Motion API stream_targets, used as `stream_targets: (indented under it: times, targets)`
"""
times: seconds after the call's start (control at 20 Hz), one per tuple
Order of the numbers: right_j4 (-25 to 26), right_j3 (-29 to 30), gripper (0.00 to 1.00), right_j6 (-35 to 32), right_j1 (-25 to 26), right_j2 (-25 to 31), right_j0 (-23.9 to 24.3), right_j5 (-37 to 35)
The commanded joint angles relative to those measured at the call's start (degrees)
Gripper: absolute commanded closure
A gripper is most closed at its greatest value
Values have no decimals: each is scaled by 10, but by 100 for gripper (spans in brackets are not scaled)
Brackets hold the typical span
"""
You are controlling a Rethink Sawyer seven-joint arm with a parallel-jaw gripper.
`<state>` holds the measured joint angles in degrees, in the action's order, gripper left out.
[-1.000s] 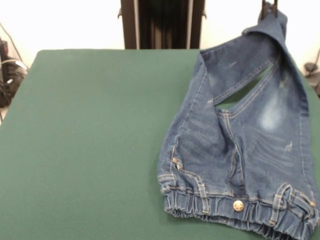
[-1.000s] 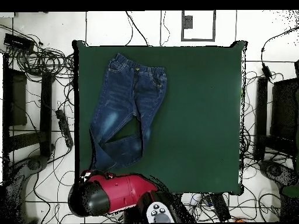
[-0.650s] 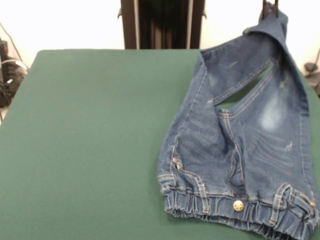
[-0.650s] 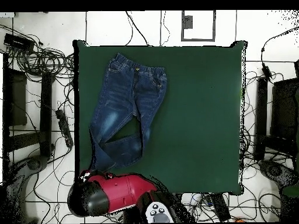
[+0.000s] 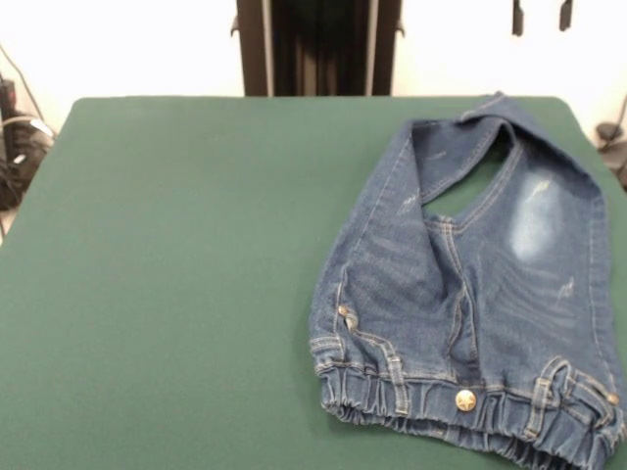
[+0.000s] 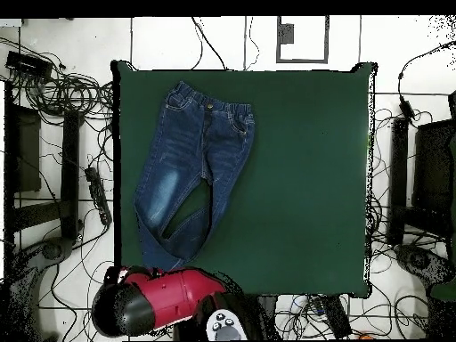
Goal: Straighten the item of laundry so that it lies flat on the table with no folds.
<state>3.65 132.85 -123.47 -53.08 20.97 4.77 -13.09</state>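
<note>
The item of laundry, a pair of blue jeans (image 5: pixel 470 294), lies on the right side of the green table (image 5: pixel 196 274), its gathered waistband nearest the front edge. Both legs run toward the far right corner, and their ends overlap there, leaving a gap of green between them. In the overhead view the jeans (image 6: pixel 191 169) stretch from the upper left of the table (image 6: pixel 303 178) down to its lower left edge. My gripper (image 5: pixel 541 16) hangs above the leg ends at the top edge, open and holding nothing. Overhead, the red arm (image 6: pixel 160 298) hides it.
Tangled cables (image 6: pixel 53 80) and dark equipment (image 6: pixel 436 169) lie on the floor around the table. More cables (image 5: pixel 15 137) show beside the table's left edge in the front view. The jeans' far leg ends lie close to the table edge.
My gripper has let go of the leg end it held up. That leg has dropped onto the table. The red arm has drawn back slightly.
</note>
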Motion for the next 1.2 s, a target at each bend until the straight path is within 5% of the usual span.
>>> stream_targets:
  times: [0.05,0.25,0.6,1.2]
  targets:
    - [-22,3,0,-74,35,9,-11,-15]
    - [-24,5,0,-70,24,15,-5,-21]
    - [51,-64,0,-4,66,-31,14,-23]
    - [89,-66,0,35,8,-3,98,-102]
